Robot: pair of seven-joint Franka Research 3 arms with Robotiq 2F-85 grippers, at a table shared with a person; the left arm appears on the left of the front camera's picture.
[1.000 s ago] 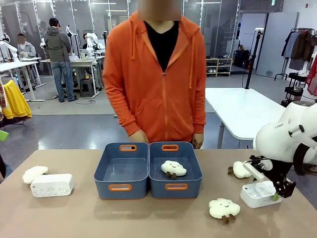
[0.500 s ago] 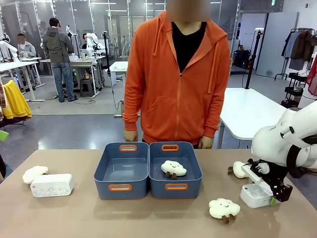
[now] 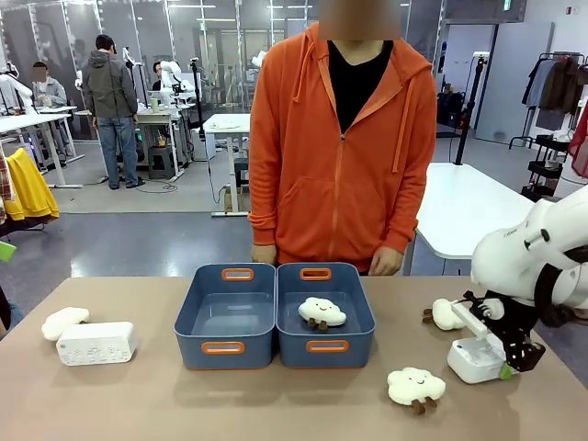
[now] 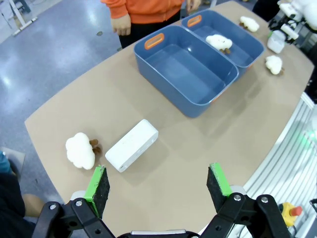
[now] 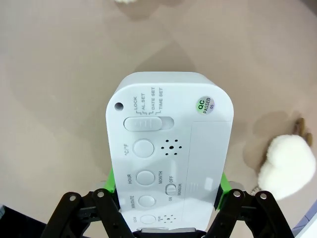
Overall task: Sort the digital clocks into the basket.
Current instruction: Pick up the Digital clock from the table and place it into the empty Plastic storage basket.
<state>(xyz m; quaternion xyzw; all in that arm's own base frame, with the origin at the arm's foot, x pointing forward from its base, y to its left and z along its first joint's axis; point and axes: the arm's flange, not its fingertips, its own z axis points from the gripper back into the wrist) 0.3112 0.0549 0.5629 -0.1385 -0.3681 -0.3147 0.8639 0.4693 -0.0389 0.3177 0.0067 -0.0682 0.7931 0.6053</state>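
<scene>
Digital clocks number two, both smooth white plastic boxes with rounded corners. The gripped clock [image 3: 476,356] sits well to the right of the empty basket [image 3: 188,338]. The right gripper [image 3: 508,360] has its green pads clamped on the clock's long sides. The right wrist view shows the clock's back face with a slider, round buttons and a shiny round sticker. Whether it rests on the matte tan table [image 3: 276,409] or hangs clear I cannot tell. The other clock [image 3: 96,343] stands on its long edge well to the basket's left, with a fluffy cream cloud plush [image 3: 64,322] just beside it. The left gripper [image 4: 158,184] hangs over that side with its fingers spread wide, holding nothing. The basket is a smooth blue-grey rectangular tub with orange-rimmed handle slots. The twin basket [image 3: 363,342], touching its right side, holds a second cloud plush [image 3: 322,312].
</scene>
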